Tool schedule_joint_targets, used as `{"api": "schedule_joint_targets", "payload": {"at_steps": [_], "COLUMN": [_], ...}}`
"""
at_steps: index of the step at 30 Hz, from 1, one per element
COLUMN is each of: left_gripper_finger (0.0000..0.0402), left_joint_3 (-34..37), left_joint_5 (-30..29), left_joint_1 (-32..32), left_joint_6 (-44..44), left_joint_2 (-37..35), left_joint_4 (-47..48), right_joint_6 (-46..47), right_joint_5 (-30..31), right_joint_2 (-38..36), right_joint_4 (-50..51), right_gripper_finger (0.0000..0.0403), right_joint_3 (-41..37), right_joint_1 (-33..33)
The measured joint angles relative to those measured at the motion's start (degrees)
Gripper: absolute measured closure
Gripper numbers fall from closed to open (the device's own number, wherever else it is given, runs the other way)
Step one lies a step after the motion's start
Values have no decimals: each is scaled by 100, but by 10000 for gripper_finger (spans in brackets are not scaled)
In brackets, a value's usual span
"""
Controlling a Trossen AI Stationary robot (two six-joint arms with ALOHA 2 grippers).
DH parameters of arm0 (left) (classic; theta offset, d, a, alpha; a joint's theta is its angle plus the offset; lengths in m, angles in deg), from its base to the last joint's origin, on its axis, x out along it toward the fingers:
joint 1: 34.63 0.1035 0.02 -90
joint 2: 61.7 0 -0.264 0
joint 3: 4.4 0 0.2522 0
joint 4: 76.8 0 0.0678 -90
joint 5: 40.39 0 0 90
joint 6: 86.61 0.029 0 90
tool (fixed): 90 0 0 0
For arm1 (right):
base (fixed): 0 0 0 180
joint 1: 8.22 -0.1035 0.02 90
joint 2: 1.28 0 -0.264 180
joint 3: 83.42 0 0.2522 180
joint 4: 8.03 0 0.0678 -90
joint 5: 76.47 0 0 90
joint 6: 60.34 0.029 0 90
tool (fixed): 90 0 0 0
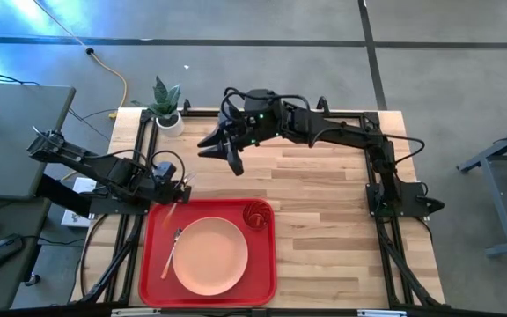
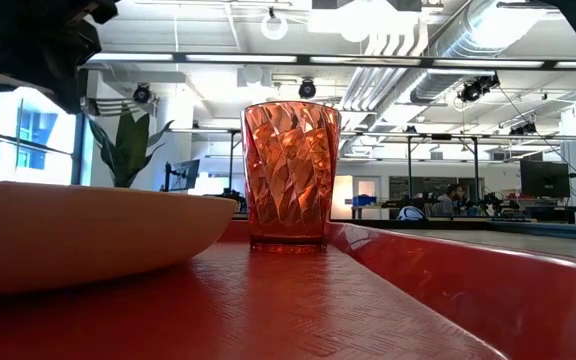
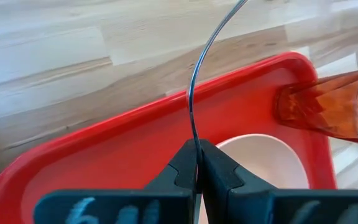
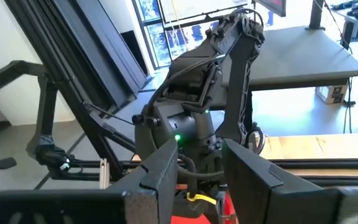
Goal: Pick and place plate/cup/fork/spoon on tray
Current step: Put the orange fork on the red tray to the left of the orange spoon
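Peach-orange and shallow, the plate (image 1: 209, 255) lies nearest the front edge, round and plain, filling about half the width of the tray (image 1: 262, 282). That tray is bright red plastic, rectangular with rounded corners and a raised rim, and rests on the wooden tabletop (image 1: 324, 202) at its front left. Just left of the plate, on the tray floor, lies the spoon (image 1: 172, 251), a slim utensil with its silver head toward the tray's far side and its orange handle toward the front. The cup (image 1: 256, 214), a small translucent red-orange tumbler with faceted walls, stands upright in the tray's far right corner, close to the plate's rim.

At the tray's far left corner, the left gripper (image 1: 181, 188) has its fingers (image 3: 182, 168) pressed together on the fork (image 1: 172, 210); the left wrist view shows them pinching its thin edge above the tray.

Farther back, the right gripper (image 1: 221, 148) hangs above bare tabletop with fingers spread. A small potted plant (image 1: 167, 106) stands at the far left corner.
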State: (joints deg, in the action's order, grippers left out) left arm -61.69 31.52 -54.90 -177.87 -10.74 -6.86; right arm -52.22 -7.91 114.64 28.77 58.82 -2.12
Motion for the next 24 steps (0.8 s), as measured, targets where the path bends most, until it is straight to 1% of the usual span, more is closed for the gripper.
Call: {"api": "schedule_joint_targets", "payload": {"at_steps": [3, 6, 9, 12, 14, 16, 18, 21, 24], "left_gripper_finger": [401, 401, 401, 401, 401, 401, 401, 401, 401], "left_joint_3": [0, 0, 0, 0, 0, 0, 0, 0, 0], "left_joint_5": [-38, -41, -39, -15, 4, 1, -40, -67, -69], "left_joint_1": [0, 79, 173, 279, 318, 345, 343, 341, 339], "left_joint_6": [51, 189, 379, 659, 771, 788, 796, 844, 792], "left_joint_2": [0, 0, -2, -2, -2, -2, -2, -1, 44], "left_joint_4": [-102, -201, -346, -518, -553, -535, -508, -507, -505], "right_joint_6": [-238, -382, -171, 73, 74, -191, -683, -1199, -1441], "right_joint_5": [-52, -422, -709, -794, -936, -1245, -1441, -1337, -1217], "right_joint_2": [0, 0, 0, 0, -2, -27, -37, -35, -35], "right_joint_4": [47, 19, -302, -649, -629, -153, 607, 1681, 2150], "right_gripper_finger": [284, 284, 284, 284, 284, 284, 284, 284, 284], "right_joint_3": [0, 0, 0, 0, 1, 3, 3, 2, 2], "right_joint_1": [71, 169, 229, 250, 271, 309, 336, 337, 348]}}
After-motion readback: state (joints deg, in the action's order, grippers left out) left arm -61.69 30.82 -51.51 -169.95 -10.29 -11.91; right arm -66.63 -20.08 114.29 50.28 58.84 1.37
